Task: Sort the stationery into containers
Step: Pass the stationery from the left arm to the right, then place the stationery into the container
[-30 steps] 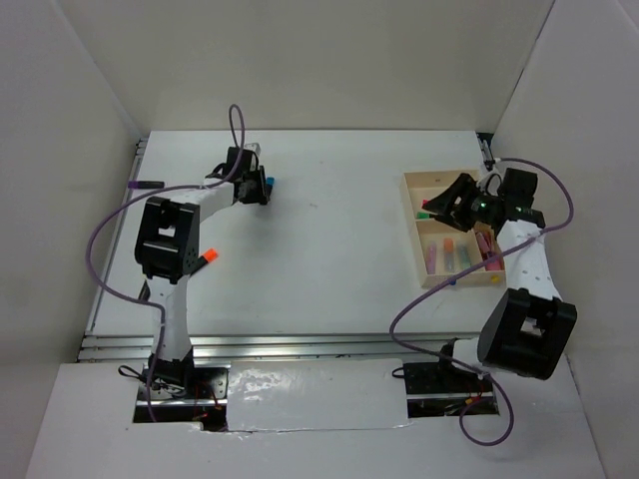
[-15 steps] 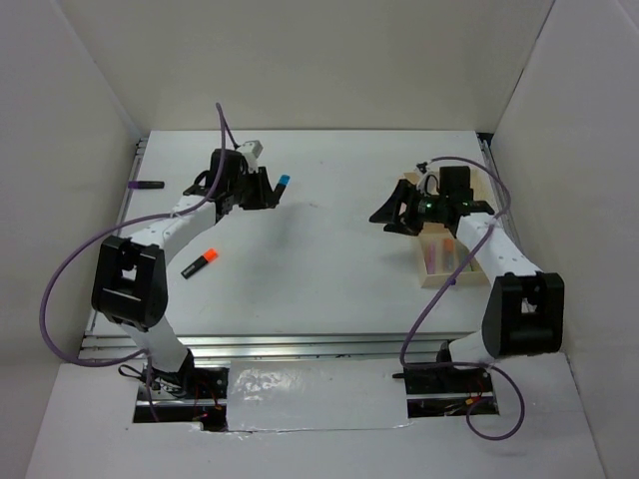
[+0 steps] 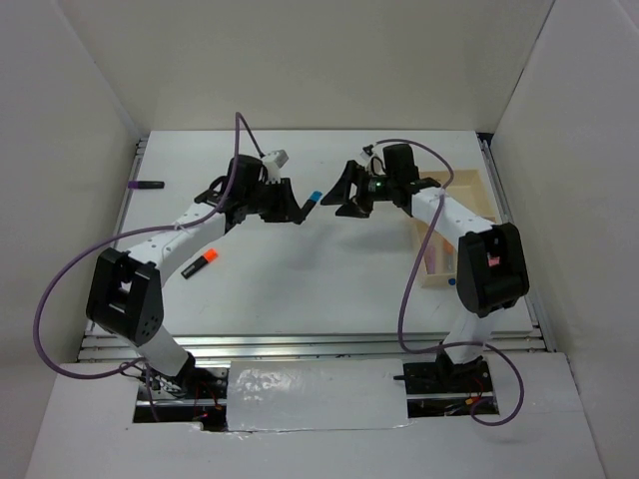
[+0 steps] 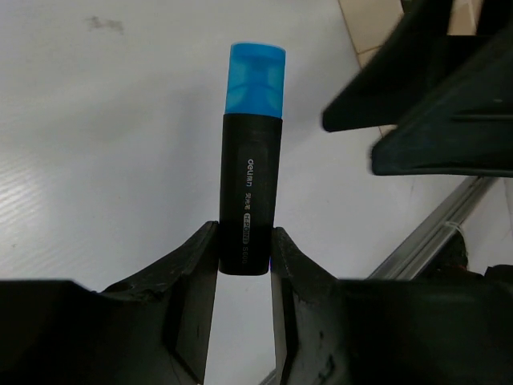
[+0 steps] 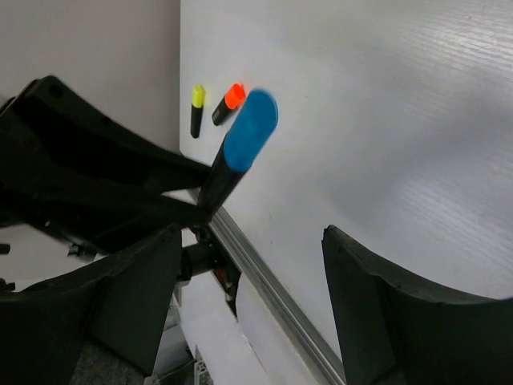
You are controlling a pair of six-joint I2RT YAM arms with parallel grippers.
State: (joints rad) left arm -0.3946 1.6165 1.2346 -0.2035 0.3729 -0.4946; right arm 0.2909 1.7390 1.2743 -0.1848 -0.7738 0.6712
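My left gripper [image 3: 297, 208] is shut on a black highlighter with a blue cap [image 3: 313, 198], held above the table's middle with the cap pointing right. In the left wrist view the highlighter [image 4: 250, 184] sticks out past my gripper [image 4: 244, 249]. My right gripper [image 3: 341, 200] is open and empty, facing the blue cap from the right, a short gap away. In the right wrist view the highlighter [image 5: 240, 148] points between the spread fingers of my right gripper [image 5: 248, 265]. The wooden tray [image 3: 471, 187] lies at the right, partly hidden by the right arm.
An orange-capped highlighter [image 3: 201, 263] lies on the table at the left, under the left arm. The right wrist view shows it [image 5: 228, 100] beside a yellow-capped one [image 5: 196, 108]. A dark pen [image 3: 148, 185] lies at the table's left edge.
The left gripper has carried the blue highlighter rightward to the table's middle. The right gripper has left the tray and swung left to face it.
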